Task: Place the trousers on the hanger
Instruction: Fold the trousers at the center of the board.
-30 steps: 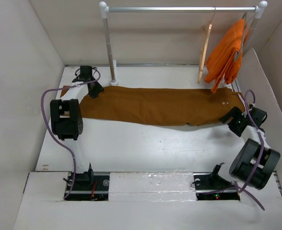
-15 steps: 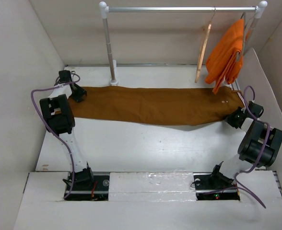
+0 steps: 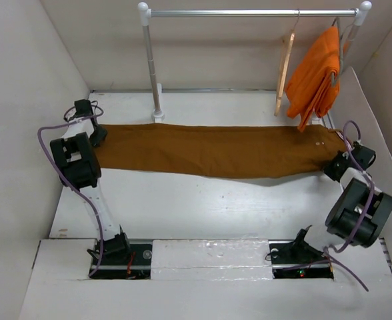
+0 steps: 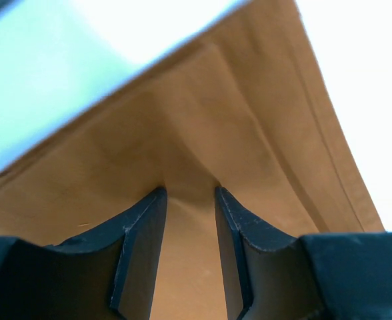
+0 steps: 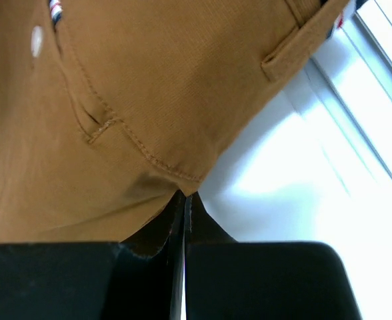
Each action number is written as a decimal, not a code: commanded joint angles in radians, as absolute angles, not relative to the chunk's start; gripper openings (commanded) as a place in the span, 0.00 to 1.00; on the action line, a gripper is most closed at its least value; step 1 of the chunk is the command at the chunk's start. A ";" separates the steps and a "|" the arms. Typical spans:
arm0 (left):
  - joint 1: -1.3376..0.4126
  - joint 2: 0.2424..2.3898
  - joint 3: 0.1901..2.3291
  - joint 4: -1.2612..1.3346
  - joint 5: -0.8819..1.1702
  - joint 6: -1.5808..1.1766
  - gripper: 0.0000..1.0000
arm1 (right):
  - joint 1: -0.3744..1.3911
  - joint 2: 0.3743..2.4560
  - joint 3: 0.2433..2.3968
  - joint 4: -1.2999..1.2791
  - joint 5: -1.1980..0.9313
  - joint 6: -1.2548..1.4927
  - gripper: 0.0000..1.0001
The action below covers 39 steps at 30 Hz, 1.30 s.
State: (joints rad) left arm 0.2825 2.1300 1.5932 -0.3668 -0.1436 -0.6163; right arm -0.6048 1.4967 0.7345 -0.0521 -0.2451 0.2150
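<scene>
Out to the left of the clothes rail [image 3: 249, 12], just beyond its post, the left end effector [image 3: 97, 135] is partly open over the trousers [image 3: 216, 150]. In its wrist view the two dark fingers [image 4: 139, 227] stand a little apart with the leg end lying flat beneath them. The trousers lie in front of the rail as one long band of rust-brown woven cloth, running nearly the rail's whole width across the white worktop [image 3: 203, 207], smooth along the far edge and slightly bowed along the near one.

The hanger [image 3: 285, 67], slim pale wood on a thin metal hook, hangs from the rail towards its right end. Just beside it a brighter orange garment [image 3: 313, 73] droops in folds.

Below the rail's right end, the right end effector [image 3: 334, 167] is clenched, its fingers pressed flat together on the very edge of the trousers near the waist. A pale button [image 5: 36, 41], a stitched pocket seam and a belt loop [image 5: 286, 53] show there.

A second ago the left end sat closer to the rail's post with the cloth rumpled, and the right fingers were wide. Now both ends have drawn outward and the cloth lies straighter.
</scene>
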 commanded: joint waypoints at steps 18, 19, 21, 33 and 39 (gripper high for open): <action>0.399 1.605 1.146 -0.394 -0.163 -0.618 0.64 | -0.631 1.238 0.683 -0.144 -0.344 0.198 0.68; 0.399 1.603 1.132 -0.409 -0.176 -0.621 0.65 | -0.620 1.235 0.678 -0.144 -0.345 0.201 0.69; 0.414 1.620 1.105 -0.466 -0.179 -0.624 0.67 | -0.620 1.241 0.667 -0.137 -0.347 0.209 0.74; 0.446 1.713 1.085 -0.540 -0.215 -0.633 0.78 | -0.620 1.384 0.644 -0.047 -0.469 0.235 0.93; 0.446 1.816 1.104 -0.512 -0.192 -0.646 0.40 | -0.712 1.453 0.644 -0.009 -0.471 0.268 0.92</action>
